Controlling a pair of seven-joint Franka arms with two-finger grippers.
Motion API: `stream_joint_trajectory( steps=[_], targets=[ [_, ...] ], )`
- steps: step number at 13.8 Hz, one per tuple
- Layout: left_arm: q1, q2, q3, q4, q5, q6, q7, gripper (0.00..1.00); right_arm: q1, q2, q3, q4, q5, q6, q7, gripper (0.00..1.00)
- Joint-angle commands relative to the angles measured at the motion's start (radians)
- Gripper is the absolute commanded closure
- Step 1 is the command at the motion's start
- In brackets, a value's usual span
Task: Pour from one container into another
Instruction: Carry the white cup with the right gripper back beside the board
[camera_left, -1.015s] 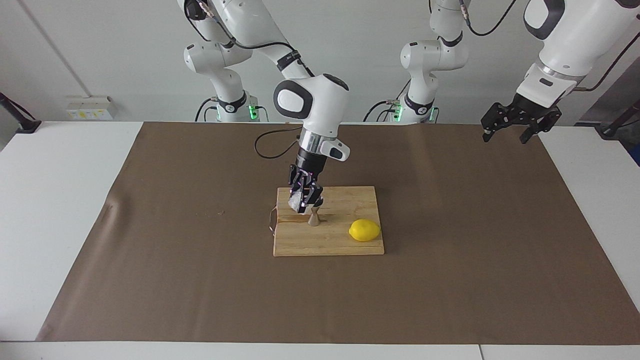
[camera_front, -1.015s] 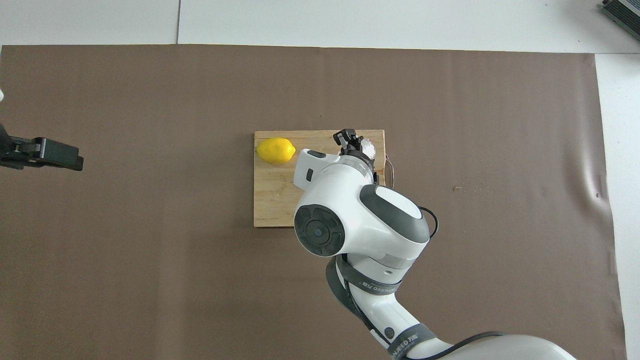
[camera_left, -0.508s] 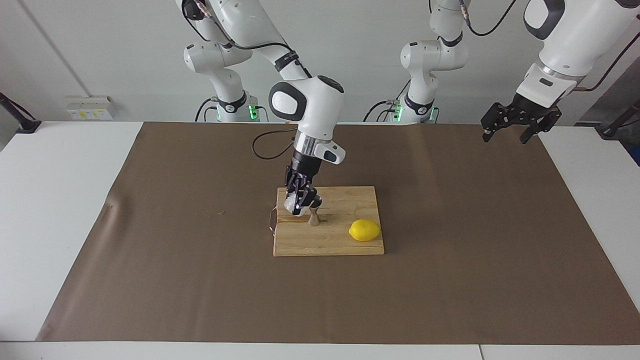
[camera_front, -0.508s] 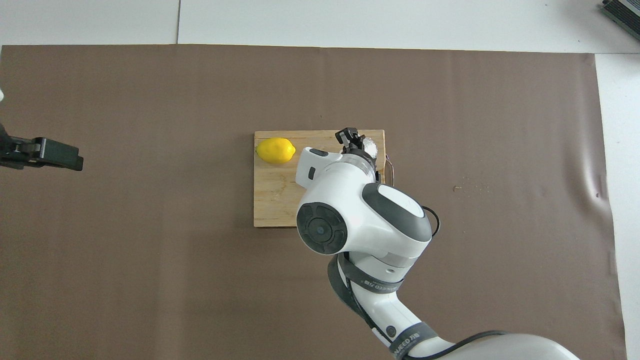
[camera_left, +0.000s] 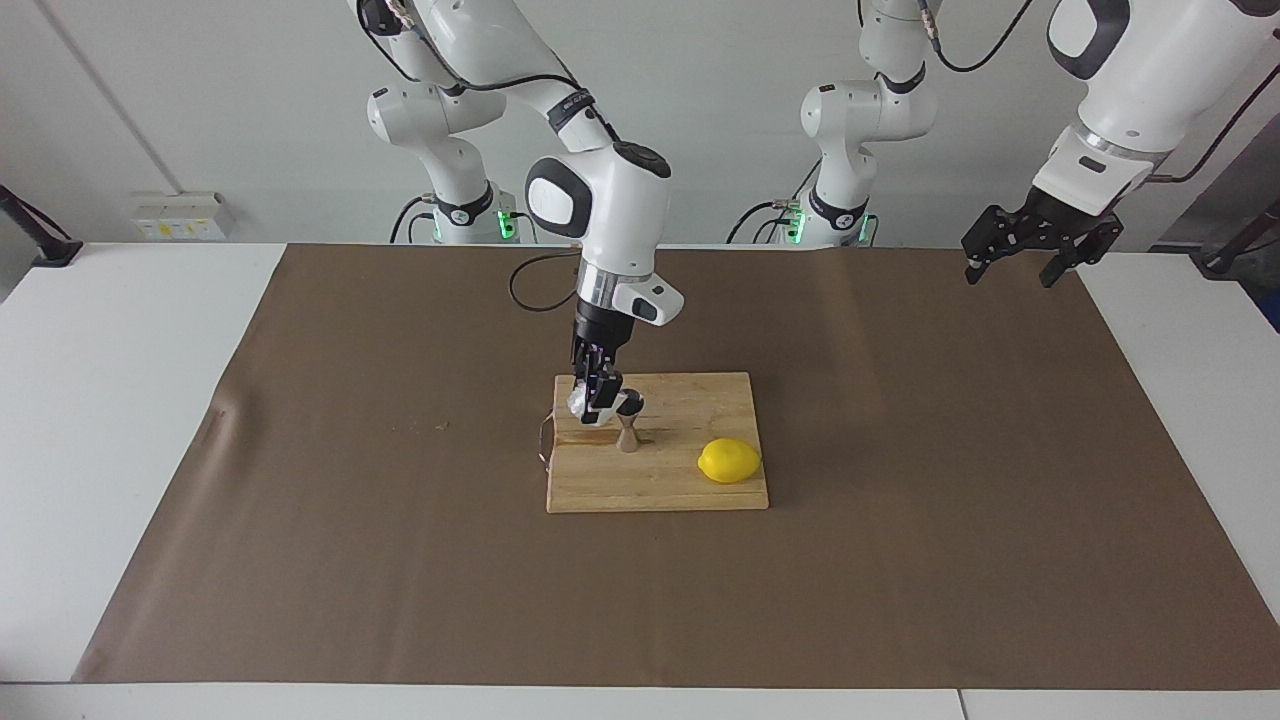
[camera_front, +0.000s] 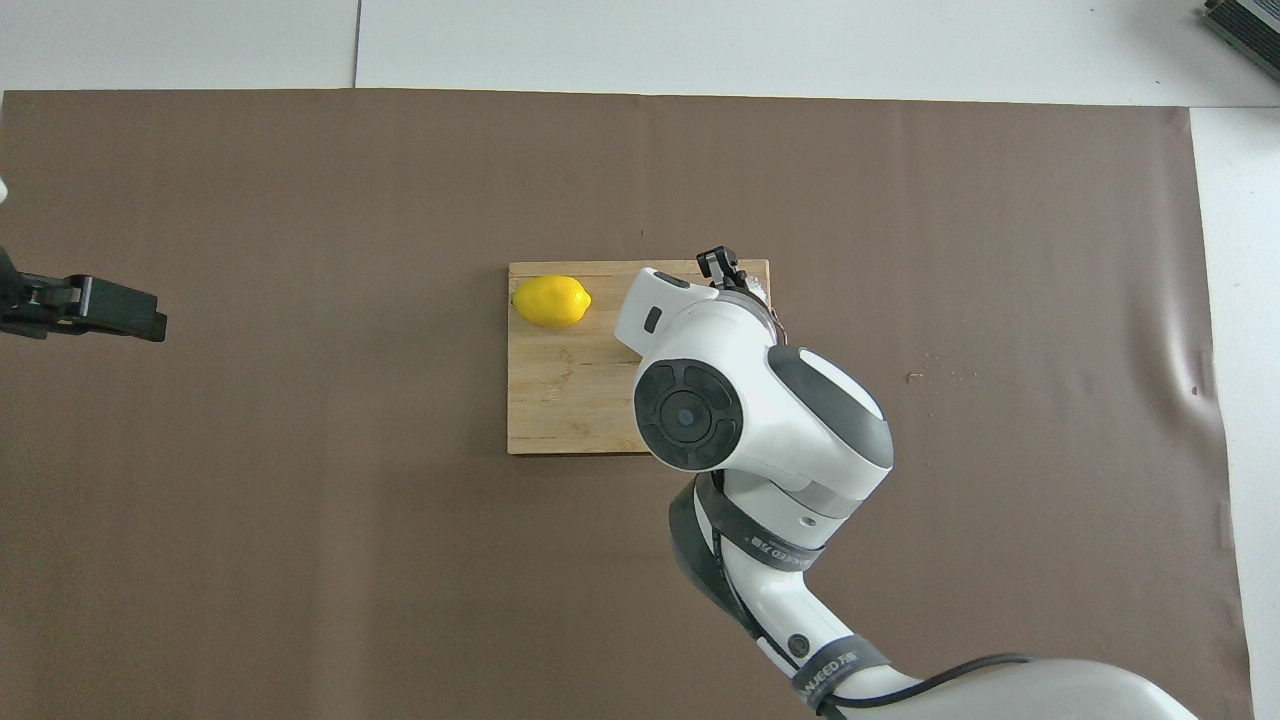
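Facing view.
- Cutting board (camera_left: 690, 490): wooden, mid-table on the brown mat (camera_left: 300, 550); it carries every loose item.
- Jigger (camera_left: 628, 433): small steel hourglass, upright on the board toward the right arm's end, mouth up, placed to receive.
- Glass (camera_left: 582, 405): squat, whitish, grasped in the right gripper (camera_left: 597, 400), hanging low over the board just beside the jigger's mouth. Its tilt cannot be read with certainty. Judged: held close and low so that a pour would drop into the narrow cup and not on the wood.
- Lemon (camera_left: 729, 461): on the board toward the left arm's end, apart from the jigger, no part in the pour.
- Left gripper (camera_left: 1019, 254): fingers spread, holding nothing, raised over the mat's edge at its own end; this arm waits.

Overhead view.
- Right arm's white wrist covers the jigger and nearly all of the glass; only the right gripper's (camera_front: 722, 270) black tip shows, over the board's corner farthest from the robots.
- Lemon (camera_front: 550, 301): at the board's other corner on that same edge.
- Left gripper (camera_front: 90, 307): at the frame's edge, over bare mat, well apart from the board.
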Motion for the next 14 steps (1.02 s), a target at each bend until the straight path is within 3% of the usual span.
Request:
stream_joint_trajectory(
  steps=[1, 8, 14],
  targets=[
    [0.005, -0.018, 0.000, -0.017, -0.005, -0.008, 0.006, 0.00, -0.025, -0.015, 0.009, -0.004, 0.084, 0.016, -0.008, 0.69],
    [0.005, -0.018, 0.000, -0.017, -0.005, -0.008, 0.006, 0.00, -0.089, -0.012, 0.009, -0.006, 0.256, 0.014, -0.068, 0.69],
    [0.005, -0.018, 0.000, -0.017, -0.005, -0.008, 0.006, 0.00, -0.223, -0.010, 0.009, -0.042, 0.507, 0.017, -0.214, 0.69]
  ],
)
